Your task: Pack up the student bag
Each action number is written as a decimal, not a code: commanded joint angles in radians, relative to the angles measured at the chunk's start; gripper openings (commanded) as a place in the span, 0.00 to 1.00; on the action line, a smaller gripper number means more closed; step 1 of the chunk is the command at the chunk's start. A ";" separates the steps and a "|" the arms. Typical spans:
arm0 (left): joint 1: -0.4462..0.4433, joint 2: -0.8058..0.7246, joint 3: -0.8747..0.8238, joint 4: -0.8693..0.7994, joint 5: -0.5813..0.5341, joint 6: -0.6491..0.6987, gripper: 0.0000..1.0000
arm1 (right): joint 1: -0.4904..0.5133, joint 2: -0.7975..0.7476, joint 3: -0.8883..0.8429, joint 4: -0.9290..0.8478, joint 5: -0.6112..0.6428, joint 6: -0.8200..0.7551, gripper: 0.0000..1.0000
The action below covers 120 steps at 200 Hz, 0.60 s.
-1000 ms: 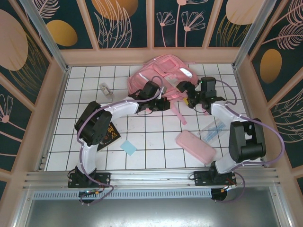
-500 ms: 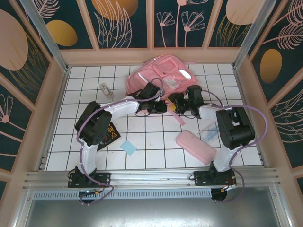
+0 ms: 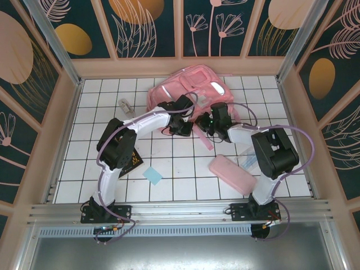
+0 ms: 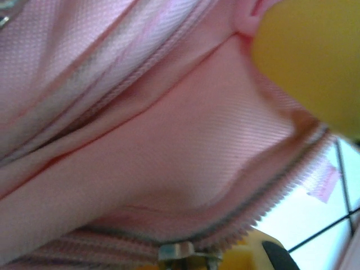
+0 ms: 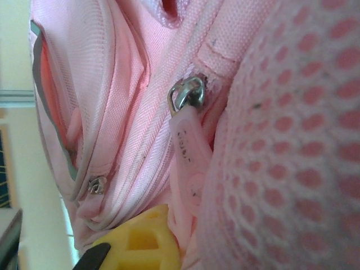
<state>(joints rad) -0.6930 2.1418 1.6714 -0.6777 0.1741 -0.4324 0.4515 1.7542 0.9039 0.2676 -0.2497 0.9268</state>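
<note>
Pink fabric everywhere on my wrist feeds. Starting far left: a small whitish item (image 3: 125, 106) lies on the white tiled table (image 3: 90, 169), well out to the left of the left gripper (image 3: 187, 127); I can't make out what it is. Nearer the bases and left of that gripper, a black book (image 3: 131, 160) sits partly under the left arm, with a blue sticky note (image 3: 152, 175) just beside it.

On to the left gripper: jaws pressed together, pinching the student bag (image 3: 191, 87) at its near edge. On the left wrist feed a zip slider (image 4: 180, 251) sits right by my yellow fingertip (image 4: 256, 250). The bag itself lies just beyond both grippers, at the far side of the table.

The right gripper (image 3: 204, 123), close beside the left one, is squeezed closed against the bag. A pink zip pull (image 5: 188, 157) hangs from its metal ring down past the yellow fingertip (image 5: 138, 242), and I can't tell whether it's caught. Right of that gripper and nearer the bases lies a pink pencil case (image 3: 232, 174), with a clear plastic piece (image 3: 252, 154) just beyond it.
</note>
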 commanded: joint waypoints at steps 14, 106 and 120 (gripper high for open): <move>0.069 0.021 0.014 -0.184 -0.047 0.063 0.00 | 0.016 -0.104 -0.033 0.008 0.213 -0.181 0.00; 0.198 -0.149 -0.131 -0.222 -0.138 0.090 0.00 | -0.053 -0.112 -0.023 0.010 0.221 -0.201 0.00; 0.220 -0.163 -0.149 -0.226 -0.151 0.107 0.00 | -0.068 -0.117 -0.014 0.007 0.227 -0.235 0.00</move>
<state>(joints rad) -0.5331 2.0331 1.5612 -0.7967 0.1287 -0.3492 0.4519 1.7023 0.8696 0.2710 -0.1658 0.7681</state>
